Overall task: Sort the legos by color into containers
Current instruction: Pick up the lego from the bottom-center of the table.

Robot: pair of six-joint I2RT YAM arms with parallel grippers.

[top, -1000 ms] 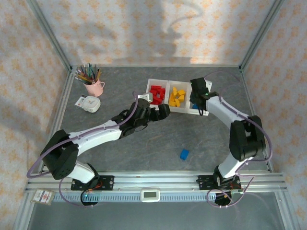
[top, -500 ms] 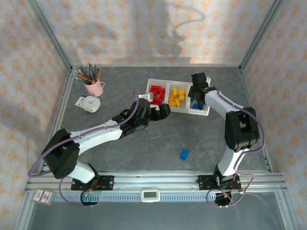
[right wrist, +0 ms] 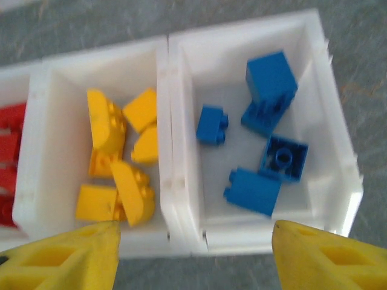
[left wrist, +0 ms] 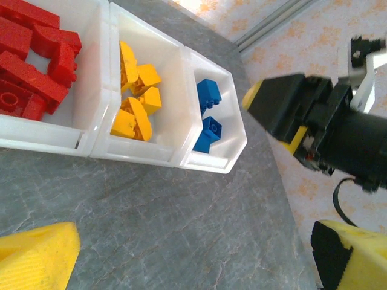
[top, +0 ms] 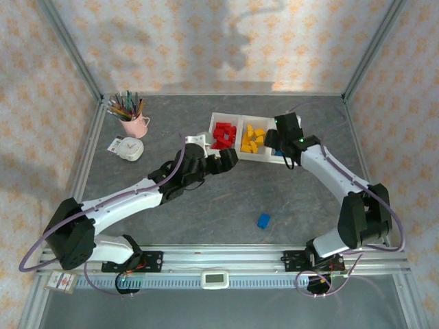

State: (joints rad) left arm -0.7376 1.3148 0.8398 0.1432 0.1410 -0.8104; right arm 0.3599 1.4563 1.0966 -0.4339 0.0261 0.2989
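Yellow-tipped left gripper [top: 219, 152], jaws wide and empty, sits just in front of the red end of the containers [top: 215, 118]. Over their blue bin hangs the right gripper [right wrist: 196, 260], jaws parted and empty. One blue lego [top: 263, 221] lies on the table well in front of the containers, apart from both grippers.

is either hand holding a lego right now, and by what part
Nothing is held: the left hand and the right hand are both open, nothing between their fingers.

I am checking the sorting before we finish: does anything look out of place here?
One blue lego lies alone on the table, apart from the containers, while other legos sit sorted by color inside.
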